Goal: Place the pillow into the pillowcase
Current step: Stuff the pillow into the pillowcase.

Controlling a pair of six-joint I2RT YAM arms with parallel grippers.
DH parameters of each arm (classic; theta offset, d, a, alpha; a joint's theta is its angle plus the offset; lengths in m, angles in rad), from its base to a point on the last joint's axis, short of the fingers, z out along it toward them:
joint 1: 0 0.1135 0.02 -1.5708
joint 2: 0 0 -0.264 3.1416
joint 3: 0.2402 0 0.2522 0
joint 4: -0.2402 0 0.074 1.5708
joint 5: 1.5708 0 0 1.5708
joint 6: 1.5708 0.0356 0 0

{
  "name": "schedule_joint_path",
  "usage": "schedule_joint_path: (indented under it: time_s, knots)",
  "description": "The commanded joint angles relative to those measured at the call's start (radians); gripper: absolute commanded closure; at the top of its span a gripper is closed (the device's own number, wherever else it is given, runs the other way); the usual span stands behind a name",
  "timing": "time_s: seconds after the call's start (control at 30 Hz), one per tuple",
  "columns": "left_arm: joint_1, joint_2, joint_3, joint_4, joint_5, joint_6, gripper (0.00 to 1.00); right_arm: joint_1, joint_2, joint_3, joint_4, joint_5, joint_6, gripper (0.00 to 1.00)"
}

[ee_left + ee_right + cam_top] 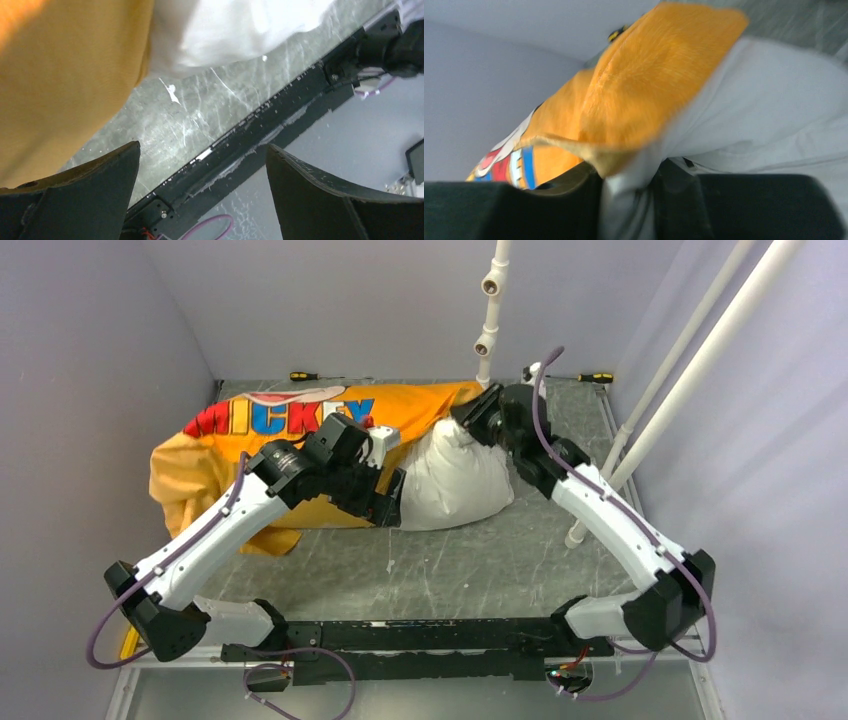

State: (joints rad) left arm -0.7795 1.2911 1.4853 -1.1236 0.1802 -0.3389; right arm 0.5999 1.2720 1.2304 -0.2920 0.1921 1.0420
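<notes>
The pillowcase [250, 455] lies along the back left part of the table [480, 570], bulging, its printed side up and its mouth facing right. It is thin, limp cloth. I judge it will wrinkle and slide rather than hold a shape, so the hem at the mouth is the place to take it.

My left gripper [202, 150] hovers at the near side of that mouth with its jaws spread wide and nothing between them. The orange cloth sits just to one side of it and bare table lies below.

The pillow [455, 480] is partly in the case. Its covered part fills the case out, and its white end sticks out of the mouth toward the middle of the table. It looks plump, soft and light. I expect it to squash under a pinch and spring back, and its smooth cover may slip, so a corner or a bunched fold gives the surest hold.

My right gripper [629, 195], at the back of the mouth, is nipped narrow on a fold of white pillow cloth. The orange hem drapes over that fold, and I cannot tell whether it is caught too.
</notes>
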Motion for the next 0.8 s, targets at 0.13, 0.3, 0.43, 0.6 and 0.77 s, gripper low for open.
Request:
schedule_joint_path:
  time_s: [0.13,0.3,0.43,0.6,0.77]
  knots:
    - [0.229,-0.014,-0.185,0.306,0.12,-0.045,0.06,-0.267,0.152,0.289,-0.114,-0.226,-0.32,0.19]
    - [0.282,0.015,-0.219,0.403,0.098,-0.046,0.19,-0.27,0.041,0.333,-0.287,-0.153,-0.402,0.08]
    - [0.283,0.057,-0.233,0.468,0.091,-0.062,0.34,-0.27,-0.067,0.301,-0.372,-0.114,-0.422,0.06]
    - [0.283,0.085,-0.276,0.553,0.026,-0.107,0.44,-0.27,-0.13,0.168,-0.421,-0.174,-0.415,0.0]
    - [0.283,0.113,-0.313,0.606,-0.109,-0.12,0.48,-0.279,-0.095,-0.018,-0.358,-0.238,-0.44,0.0]
